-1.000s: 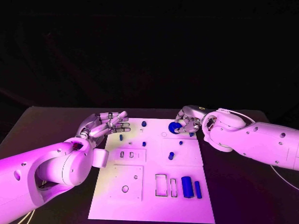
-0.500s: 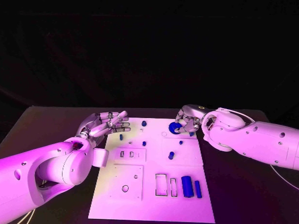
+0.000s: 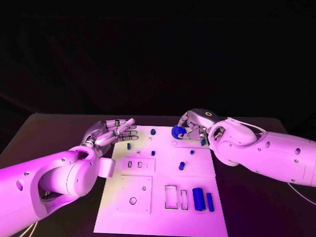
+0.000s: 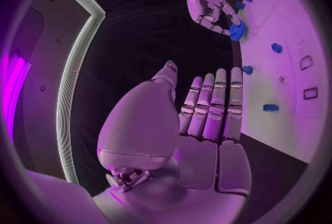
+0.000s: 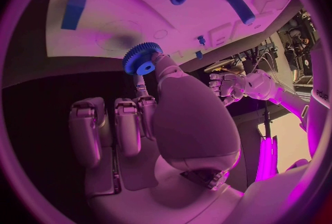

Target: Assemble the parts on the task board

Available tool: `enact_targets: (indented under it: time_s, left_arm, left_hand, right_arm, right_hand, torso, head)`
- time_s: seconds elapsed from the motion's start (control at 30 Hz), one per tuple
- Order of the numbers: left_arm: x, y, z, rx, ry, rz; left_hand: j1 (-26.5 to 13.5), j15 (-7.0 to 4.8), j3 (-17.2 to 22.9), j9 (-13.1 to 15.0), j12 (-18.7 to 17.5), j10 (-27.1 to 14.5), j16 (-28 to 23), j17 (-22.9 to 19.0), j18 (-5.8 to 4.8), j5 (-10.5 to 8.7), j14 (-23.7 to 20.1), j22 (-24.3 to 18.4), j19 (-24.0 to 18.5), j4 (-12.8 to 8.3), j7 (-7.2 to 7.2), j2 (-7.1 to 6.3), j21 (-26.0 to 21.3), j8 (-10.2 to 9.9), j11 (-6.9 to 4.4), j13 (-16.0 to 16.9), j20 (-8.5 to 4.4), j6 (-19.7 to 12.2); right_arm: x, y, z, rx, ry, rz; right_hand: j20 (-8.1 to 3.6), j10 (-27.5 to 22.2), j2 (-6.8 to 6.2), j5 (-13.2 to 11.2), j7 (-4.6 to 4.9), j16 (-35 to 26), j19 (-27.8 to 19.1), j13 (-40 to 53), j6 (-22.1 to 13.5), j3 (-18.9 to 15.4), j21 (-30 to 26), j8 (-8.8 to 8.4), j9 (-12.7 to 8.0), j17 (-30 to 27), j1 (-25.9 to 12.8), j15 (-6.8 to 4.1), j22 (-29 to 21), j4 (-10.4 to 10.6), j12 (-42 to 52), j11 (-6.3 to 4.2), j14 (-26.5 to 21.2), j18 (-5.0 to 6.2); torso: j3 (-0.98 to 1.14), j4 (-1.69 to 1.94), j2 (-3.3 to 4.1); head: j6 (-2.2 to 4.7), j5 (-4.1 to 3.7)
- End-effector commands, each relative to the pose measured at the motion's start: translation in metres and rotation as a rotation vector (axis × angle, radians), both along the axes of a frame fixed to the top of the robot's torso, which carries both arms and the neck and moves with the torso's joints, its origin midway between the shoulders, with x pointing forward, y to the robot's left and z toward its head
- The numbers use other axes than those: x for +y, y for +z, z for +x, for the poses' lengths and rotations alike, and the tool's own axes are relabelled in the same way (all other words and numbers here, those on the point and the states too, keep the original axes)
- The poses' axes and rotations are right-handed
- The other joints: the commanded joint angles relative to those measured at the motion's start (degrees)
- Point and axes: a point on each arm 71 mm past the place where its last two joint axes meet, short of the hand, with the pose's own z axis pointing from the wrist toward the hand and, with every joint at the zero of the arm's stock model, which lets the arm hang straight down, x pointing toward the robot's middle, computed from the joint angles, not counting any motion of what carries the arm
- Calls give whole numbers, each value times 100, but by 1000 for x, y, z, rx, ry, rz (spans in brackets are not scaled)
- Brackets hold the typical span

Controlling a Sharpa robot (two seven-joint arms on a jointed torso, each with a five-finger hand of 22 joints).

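You've got open board [image 3: 165, 170] through the middle strip; a blue peg [image 3: 180, 165] stands at its centre. Far edge at 12 is crowded: right hand [image 3: 191, 127] with the blue gear [image 3: 178, 132] at 1 o'clock, left hand [image 3: 114, 131] at 11, small blue pegs [image 3: 152, 132] between. At 5 o'clock two blue cylinders [image 3: 198, 198] lie beside the slots.

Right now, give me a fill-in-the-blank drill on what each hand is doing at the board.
1. The right hand holds a blue ____ in its fingers.
2. The left hand holds ____, its fingers stretched out straight.
3. The task board lies on a ____ table.
4. Two long blue parts lie side by side near the board's ____ edge, closest to the robot.

Missing words: gear; nothing; black; near
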Motion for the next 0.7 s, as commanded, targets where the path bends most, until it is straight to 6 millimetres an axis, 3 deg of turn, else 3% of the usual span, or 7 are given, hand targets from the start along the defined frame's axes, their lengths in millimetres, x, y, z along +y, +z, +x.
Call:
enact_targets:
  time_s: [0.03,0.2,0.47,0.7]
  left_arm:
    - [-1,2,0,-9,-14,-10]
    - [0,1,1,-10,-10,-9]
    - [2,1,3,-12,-5,-7]
    - [7,0,4,-16,4,-4]
  left_hand:
    - [45,36,-29,-2,-17,-14,-9,10,52,10,-19,-5,-31,3,41,21,11,-14,37,-1,-6,13]
    - [43,37,-31,-2,-18,-13,-12,10,52,10,-20,-6,-34,6,41,24,10,-16,37,-1,-4,14]
    - [43,37,-32,-2,-19,-13,-13,10,51,10,-20,-6,-36,7,41,25,10,-16,37,-1,-4,15]
    - [43,37,-33,-2,-20,-12,-15,11,51,10,-20,-6,-38,7,41,26,9,-17,38,-1,-3,16]
  right_arm:
    - [12,7,-5,-95,32,-10]
    - [36,10,-8,-108,78,-6]
    - [66,7,-6,-95,117,-13]
    - [83,-2,-1,-75,130,-24]
  right_hand:
    - [-36,8,-36,24,-213,22,598,710,233,48,29,81,139,1459,7,-36,1509,-4,-23,-15,585,-36]
    - [-40,4,-53,16,-210,20,598,706,230,57,29,78,141,1455,-6,-37,1509,3,-29,-14,584,-36]
    - [-43,-9,-60,1,-207,19,598,691,220,73,29,70,142,1453,-16,-38,1509,13,-45,-12,584,-36]
    - [-45,-25,-63,-13,-203,16,598,672,209,90,29,61,142,1445,-23,-38,1509,21,-65,-10,582,-36]
  torso:
    - [-9,4,-3]
    - [-17,21,-1]
    - [-22,16,5]
    - [-10,6,6]
  head:
    - [8,16]
    - [13,28]
    - [16,35]
    - [9,62]
